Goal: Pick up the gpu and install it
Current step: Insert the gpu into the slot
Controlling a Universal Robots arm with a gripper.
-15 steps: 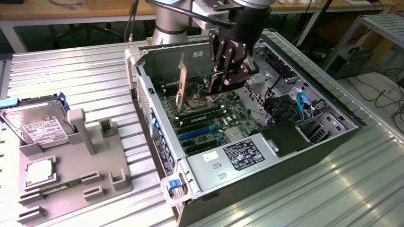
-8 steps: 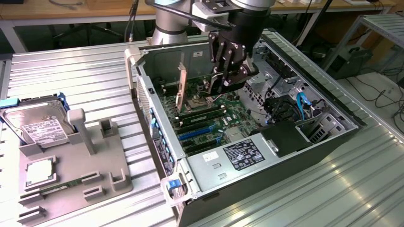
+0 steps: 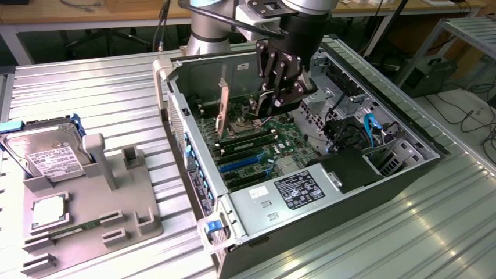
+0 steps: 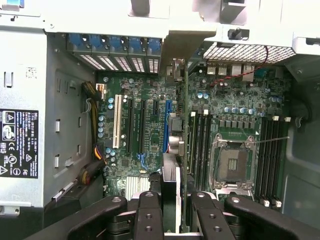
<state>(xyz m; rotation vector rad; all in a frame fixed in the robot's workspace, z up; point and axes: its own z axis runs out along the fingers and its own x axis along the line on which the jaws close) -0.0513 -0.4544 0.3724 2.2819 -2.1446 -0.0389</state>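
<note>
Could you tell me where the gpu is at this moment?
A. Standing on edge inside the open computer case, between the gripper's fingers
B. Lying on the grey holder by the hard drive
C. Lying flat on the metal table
A: the gpu stands edge-on over the motherboard inside the computer case, held by the gripper.

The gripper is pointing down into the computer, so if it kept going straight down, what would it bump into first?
The gripper is shut on the gpu, held upright on edge. Going straight down, the card's lower edge would probably meet the motherboard first, near the blue slot. Depth is hard to judge.
</note>
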